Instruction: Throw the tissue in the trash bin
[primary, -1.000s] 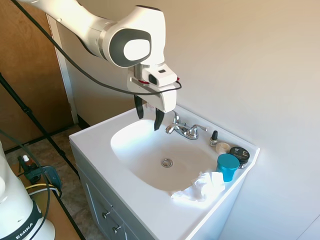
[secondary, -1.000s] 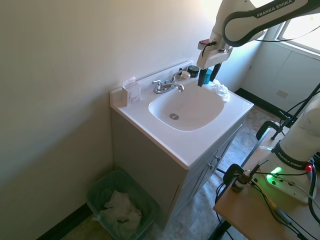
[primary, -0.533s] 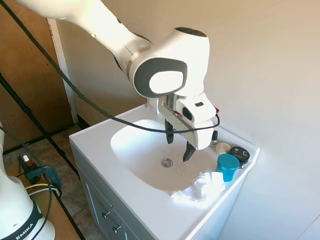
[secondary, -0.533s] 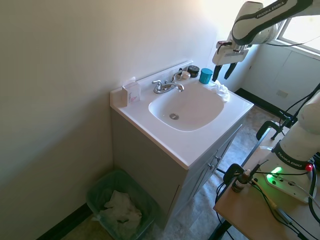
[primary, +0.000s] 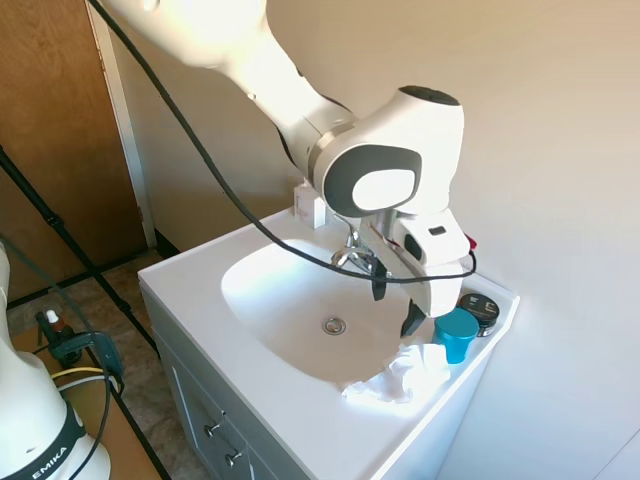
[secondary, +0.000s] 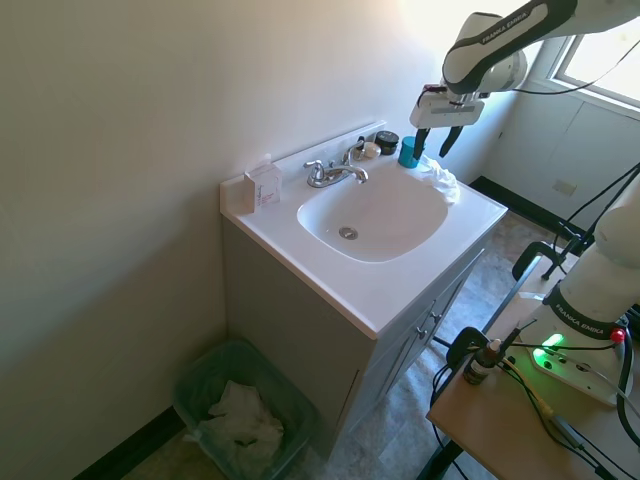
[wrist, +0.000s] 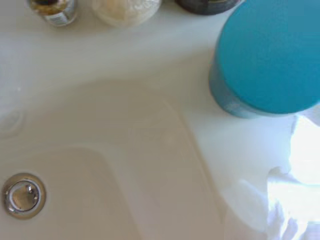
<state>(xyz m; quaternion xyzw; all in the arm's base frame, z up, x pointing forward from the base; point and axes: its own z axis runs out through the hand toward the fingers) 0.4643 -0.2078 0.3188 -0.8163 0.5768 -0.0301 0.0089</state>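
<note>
Open, empty hand (primary: 397, 308) just above tissue (primary: 405, 373) beside teal cup (primary: 456, 333).

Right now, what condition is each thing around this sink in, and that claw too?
gripper: open, empty, hanging just above the tissue.
tissue: crumpled, lying on the sink's rim beside the cup.
teal cup: standing upright.
faucet: off, no water running.
sink: basin dry, drain uncovered.
trash bin: on the floor, already holding crumpled paper.
small white box: upright.

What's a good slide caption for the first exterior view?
Open hand poised above the crumpled tissue beside the teal cup.
</note>
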